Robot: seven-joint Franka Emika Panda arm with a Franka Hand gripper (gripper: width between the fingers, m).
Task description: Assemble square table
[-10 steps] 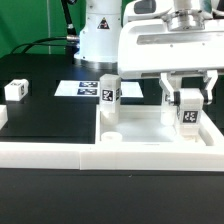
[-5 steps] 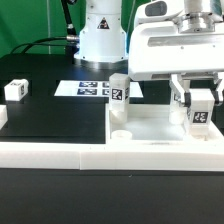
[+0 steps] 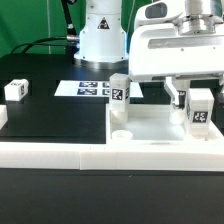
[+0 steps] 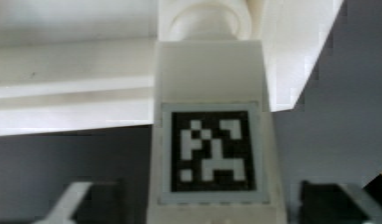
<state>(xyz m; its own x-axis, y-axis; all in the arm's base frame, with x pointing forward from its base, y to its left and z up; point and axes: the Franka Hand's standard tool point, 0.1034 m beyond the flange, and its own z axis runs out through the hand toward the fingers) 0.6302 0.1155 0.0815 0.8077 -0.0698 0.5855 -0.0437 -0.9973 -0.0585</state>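
Exterior view: square table slab (image 3: 150, 126) lies on the desk (image 3: 50, 120), butted against the rail fence (image 3: 50, 152), likely as a brace. 3 legs stand upright on it: 2 rear legs, tagged leg (image 3: 202, 110) inside the hand (image 3: 198, 99). Loose leg (image 3: 15, 89) waits at the exterior view's left. Wrist view: hand (image 4: 202, 205) open, with dark gaps on both sides of the tagged leg (image 4: 214, 130), gripping nothing.

Square table slab (image 3: 160, 126), leg block (image 4: 214, 100): smooth white plastic; work surface (image 3: 50, 115) matt black.
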